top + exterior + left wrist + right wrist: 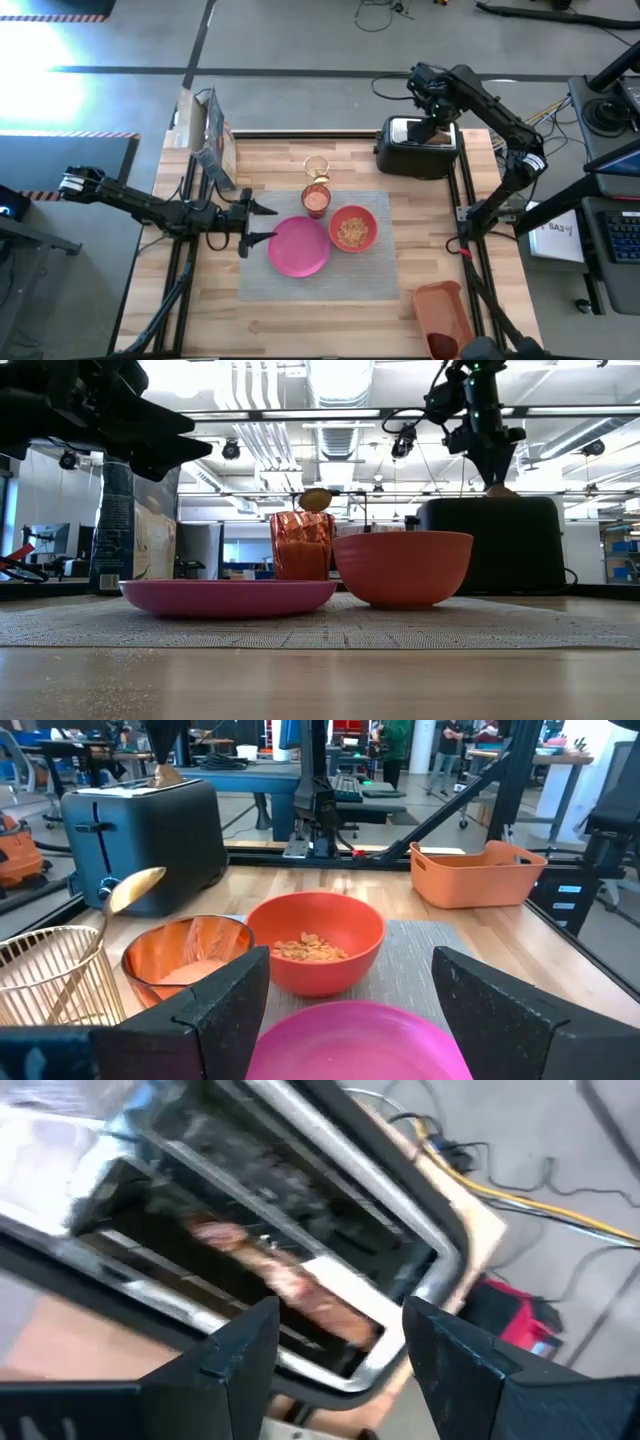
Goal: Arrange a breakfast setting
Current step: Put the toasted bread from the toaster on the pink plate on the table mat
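Note:
A pink plate (298, 246), an orange bowl (352, 228) holding cereal and an orange cup (316, 200) stand on the grey placemat (320, 280). A gold spoon (135, 890) stands in the gold wire basket just beyond the mat. My left gripper (262, 223) is open, raised above the table at the plate's left edge; its fingers are well above the plate's rim (360, 1040). My right gripper (430, 125) is open above the toaster (418, 147), its fingers either side of the slot where toast (290, 1285) sits; the toast's top (500, 489) sticks out.
A cereal box (205, 135) stands at the table's far left. An orange tray (440, 310) lies at the near right corner with a dark red thing (440, 346) at its near end. Bare wood shows near the front edge and to the mat's left.

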Motion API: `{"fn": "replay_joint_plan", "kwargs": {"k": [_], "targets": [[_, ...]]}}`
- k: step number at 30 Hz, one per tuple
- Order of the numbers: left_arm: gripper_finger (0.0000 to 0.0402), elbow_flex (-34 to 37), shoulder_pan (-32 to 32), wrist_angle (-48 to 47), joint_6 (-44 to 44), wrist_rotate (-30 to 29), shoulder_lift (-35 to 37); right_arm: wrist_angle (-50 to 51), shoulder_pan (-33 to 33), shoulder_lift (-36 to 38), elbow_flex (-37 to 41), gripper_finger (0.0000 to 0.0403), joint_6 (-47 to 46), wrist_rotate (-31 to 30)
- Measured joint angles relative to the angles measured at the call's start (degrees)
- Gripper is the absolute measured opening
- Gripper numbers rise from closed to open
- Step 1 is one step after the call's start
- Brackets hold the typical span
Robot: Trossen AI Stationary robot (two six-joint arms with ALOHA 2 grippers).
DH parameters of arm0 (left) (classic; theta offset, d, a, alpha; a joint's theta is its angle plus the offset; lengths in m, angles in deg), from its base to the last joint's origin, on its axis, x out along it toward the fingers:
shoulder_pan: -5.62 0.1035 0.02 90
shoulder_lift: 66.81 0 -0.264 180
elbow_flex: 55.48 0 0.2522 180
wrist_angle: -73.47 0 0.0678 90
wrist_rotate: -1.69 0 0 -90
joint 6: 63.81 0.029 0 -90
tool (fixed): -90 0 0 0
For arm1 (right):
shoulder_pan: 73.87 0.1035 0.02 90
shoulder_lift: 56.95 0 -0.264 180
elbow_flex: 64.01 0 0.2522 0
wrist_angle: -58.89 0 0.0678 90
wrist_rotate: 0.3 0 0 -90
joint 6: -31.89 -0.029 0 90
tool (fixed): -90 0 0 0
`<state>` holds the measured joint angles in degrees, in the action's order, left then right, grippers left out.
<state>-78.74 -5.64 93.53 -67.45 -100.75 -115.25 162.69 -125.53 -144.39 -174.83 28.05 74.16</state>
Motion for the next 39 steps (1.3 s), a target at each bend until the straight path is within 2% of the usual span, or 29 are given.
{"fn": "replay_joint_plan", "kwargs": {"k": [14, 19, 24, 34, 39], "targets": [[0.0262, 0.00, -0.01, -0.15, -0.07, 0.06, 0.04, -0.17, -0.31, -0.09, 5.03, 0.0203, 0.57, 1.78], [0.0262, 0.00, -0.01, -0.10, -0.07, 0.08, 0.09, -0.54, -0.24, -0.09, 7.11, 0.0203, 0.92, -1.43], [0.0262, 0.00, -0.01, 0.07, -0.07, 0.08, 0.11, -0.97, -0.24, -0.09, 7.19, 0.0199, 1.91, -1.56], [0.0262, 0.00, -0.01, 0.00, 0.09, 0.06, 0.11, -2.54, -0.24, -0.09, 7.19, 0.0113, 2.41, 0.31], [0.0262, 0.00, -0.01, -0.33, 0.09, 0.06, 0.11, -2.70, -0.24, -0.09, 7.19, 0.0086, 2.64, 2.33]]}}
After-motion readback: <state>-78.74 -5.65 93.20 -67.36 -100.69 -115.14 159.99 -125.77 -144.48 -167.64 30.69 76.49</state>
